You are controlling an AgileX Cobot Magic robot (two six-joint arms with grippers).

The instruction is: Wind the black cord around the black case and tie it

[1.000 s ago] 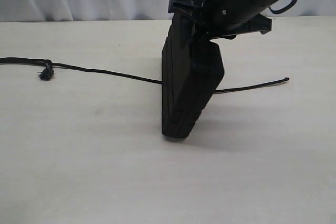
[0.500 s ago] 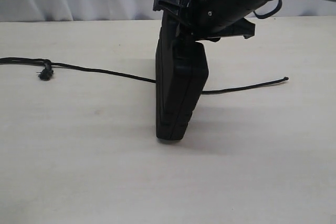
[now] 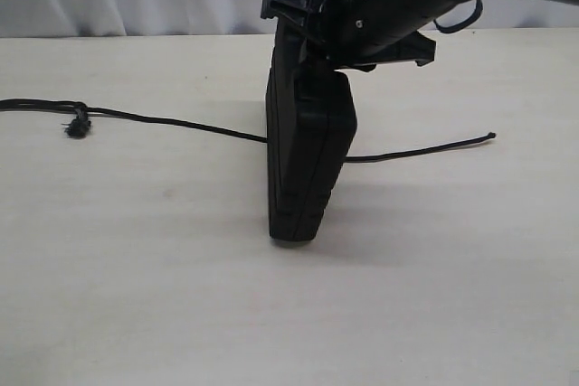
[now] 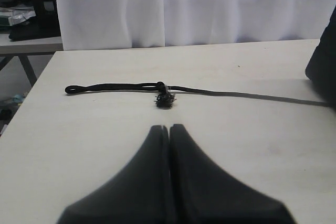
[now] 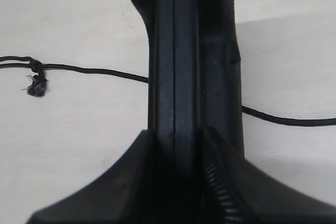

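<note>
My right claw (image 5: 177, 134) grips the black case (image 3: 308, 160) upright on the table (image 3: 136, 296), black cord (image 3: 181, 122) showing either side; my left claw (image 4: 169, 129) sits clenched, empty

No legible text or labels

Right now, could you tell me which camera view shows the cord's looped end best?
The left wrist view: the black cord shows its doubled loop and frayed knot whole and unobstructed. The exterior and right wrist views show the knot, but their frame edges cut the loop off.
</note>
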